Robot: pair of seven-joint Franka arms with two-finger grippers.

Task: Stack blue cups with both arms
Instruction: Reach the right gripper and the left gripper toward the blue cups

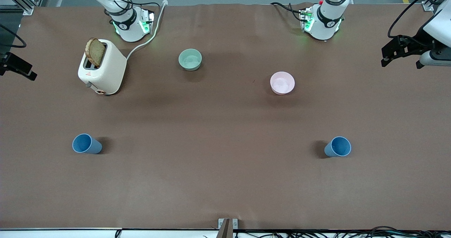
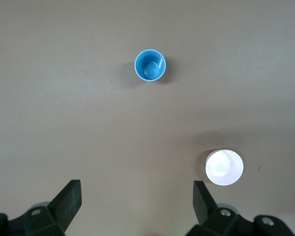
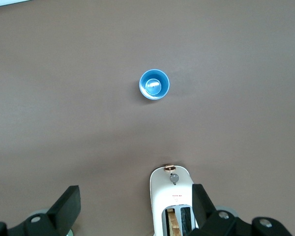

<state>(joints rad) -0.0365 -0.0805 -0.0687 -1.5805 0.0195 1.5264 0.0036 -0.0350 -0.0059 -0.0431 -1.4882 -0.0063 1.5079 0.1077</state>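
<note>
Two blue cups (image 1: 87, 144) (image 1: 338, 146) upright, well apart, both grippers – left gripper (image 2: 136, 201), right gripper (image 3: 135, 204) – spread wide, empty, high over table (image 1: 225, 181).

We have two large white jointed arms with black joint bands. Our right arm (image 1: 123, 19) rises from its base at the top edge of the front view. Our left arm (image 1: 327, 17) rises from its own base along that same edge. Both wait, held high above the table. Our left small black two-finger gripper (image 2: 137, 201) points straight down, its fingers (image 2: 69, 199) spread wide. Our right gripper (image 3: 135, 204) also points down, fingers (image 3: 69, 202) wide apart.
</note>
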